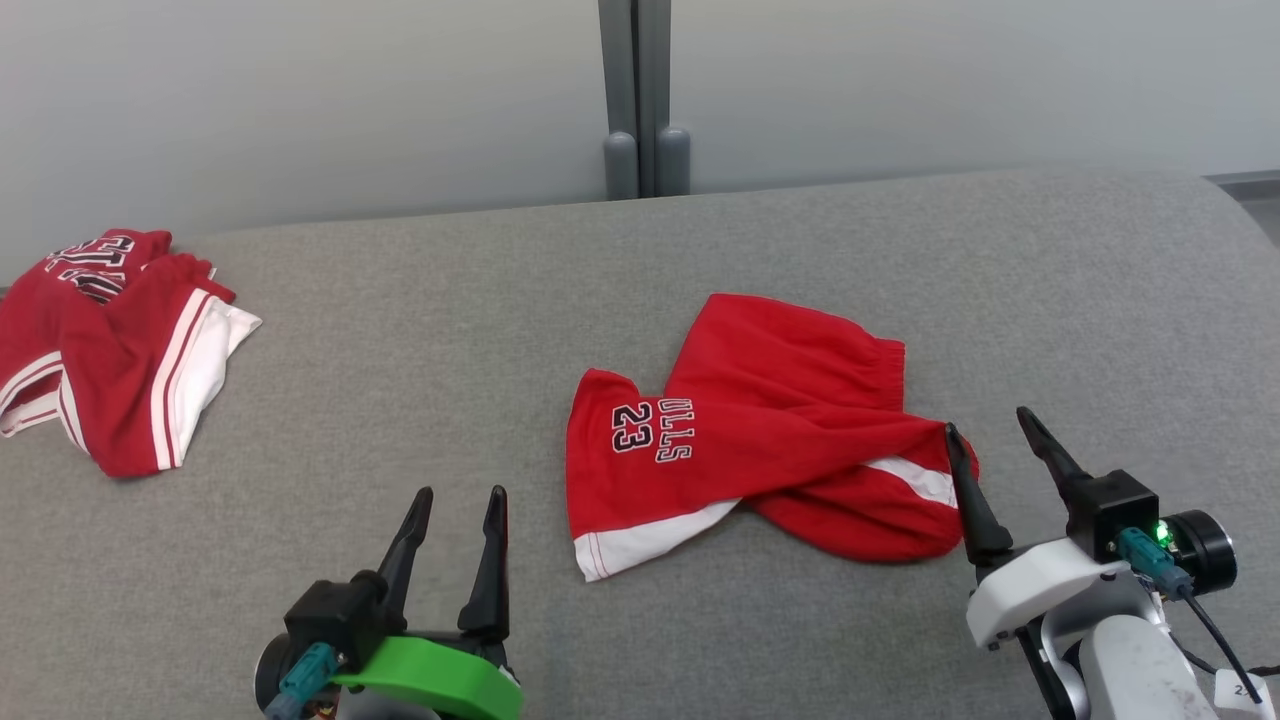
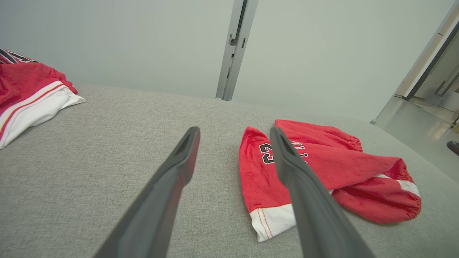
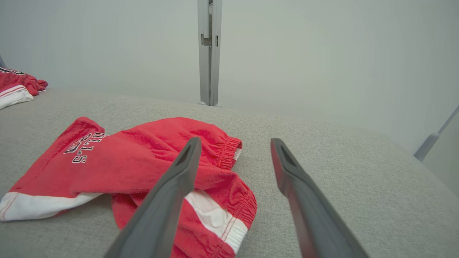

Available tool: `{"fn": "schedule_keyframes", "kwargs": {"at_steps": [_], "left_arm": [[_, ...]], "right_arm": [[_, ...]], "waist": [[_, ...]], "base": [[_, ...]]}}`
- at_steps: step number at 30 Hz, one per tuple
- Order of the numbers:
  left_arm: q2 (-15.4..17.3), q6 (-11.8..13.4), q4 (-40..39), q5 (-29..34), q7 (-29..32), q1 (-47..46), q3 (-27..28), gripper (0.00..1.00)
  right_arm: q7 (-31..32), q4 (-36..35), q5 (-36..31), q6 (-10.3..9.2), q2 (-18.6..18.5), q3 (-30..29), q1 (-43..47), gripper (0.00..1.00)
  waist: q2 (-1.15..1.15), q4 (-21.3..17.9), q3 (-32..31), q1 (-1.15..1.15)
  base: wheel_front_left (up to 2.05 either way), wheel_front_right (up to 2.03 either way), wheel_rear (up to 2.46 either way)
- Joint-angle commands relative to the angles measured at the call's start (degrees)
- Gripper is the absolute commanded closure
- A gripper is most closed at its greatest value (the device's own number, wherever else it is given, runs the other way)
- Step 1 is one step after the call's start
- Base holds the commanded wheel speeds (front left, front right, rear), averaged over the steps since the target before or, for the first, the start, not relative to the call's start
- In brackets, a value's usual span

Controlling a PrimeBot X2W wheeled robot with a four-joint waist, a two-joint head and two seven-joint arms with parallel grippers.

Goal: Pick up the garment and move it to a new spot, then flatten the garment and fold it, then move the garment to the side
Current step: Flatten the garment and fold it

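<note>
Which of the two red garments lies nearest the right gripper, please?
The middle garment, printed 23: its edge lies by the right gripper, while the other garment sits far left on the grey surface.

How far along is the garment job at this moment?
Looks done: the red basketball shorts with white trim lie loose in the middle of the grey fabric surface, perhaps their new spot. In hand: nothing; the left hand and right hand both stand open, the right beside the shorts' right end. Left: the shorts are twisted and bunched, so flattening, folding and moving aside remain.
</note>
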Motion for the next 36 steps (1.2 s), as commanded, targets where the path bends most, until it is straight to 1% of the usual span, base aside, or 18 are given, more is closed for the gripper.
{"fn": "schedule_keyframes", "kwargs": {"at_steps": [1,6,11,18,29,32,36], "left_arm": [[0.18,0.39,0.01,-0.41,0.03,0.72,0.32,0.0],[0.17,0.62,0.39,-0.6,0.03,1.64,1.01,0.0],[0.17,1.0,0.91,-1.34,0.03,2.65,1.71,0.0],[0.17,0.98,1.28,-1.34,0.03,3.45,3.03,0.0],[0.17,1.04,1.26,-1.44,0.03,3.51,3.52,0.0],[0.17,0.62,2.28,-1.33,0.04,3.43,2.85,0.0],[0.17,-0.41,6.85,-1.74,0.03,1.13,-1.16,0.0]], "right_arm": [[-0.24,-0.31,1.16,-0.06,0.01,0.6,1.03,0.0],[-0.24,-0.55,4.9,-0.06,-0.06,2.05,2.77,0.0],[-0.24,-0.24,6.84,-0.06,-0.04,2.59,3.98,0.0],[-0.24,0.03,7.09,-0.06,-0.05,2.48,3.85,0.0],[-0.2,0.46,7.07,-0.06,-0.03,1.74,3.55,0.0],[-0.2,0.47,7.2,-0.06,-0.03,1.71,3.23,0.0],[-0.19,0.38,6.6,-0.06,-0.03,1.62,2.77,0.0]], "waist": [[0.0,0.48,-0.45,0.0],[0.0,1.31,-0.91,0.0],[0.0,1.74,-1.01,0.0],[0.0,1.78,-0.88,0.0],[0.0,1.75,-0.73,0.0],[0.0,1.6,-0.58,0.0],[0.0,0.83,0.25,0.0]], "base": [[0.0,0.0,0.0],[0.0,0.0,0.0],[0.0,0.0,0.0],[0.0,0.0,0.0],[0.0,0.0,0.0],[0.0,0.0,0.0],[0.0,0.0,0.0]]}}
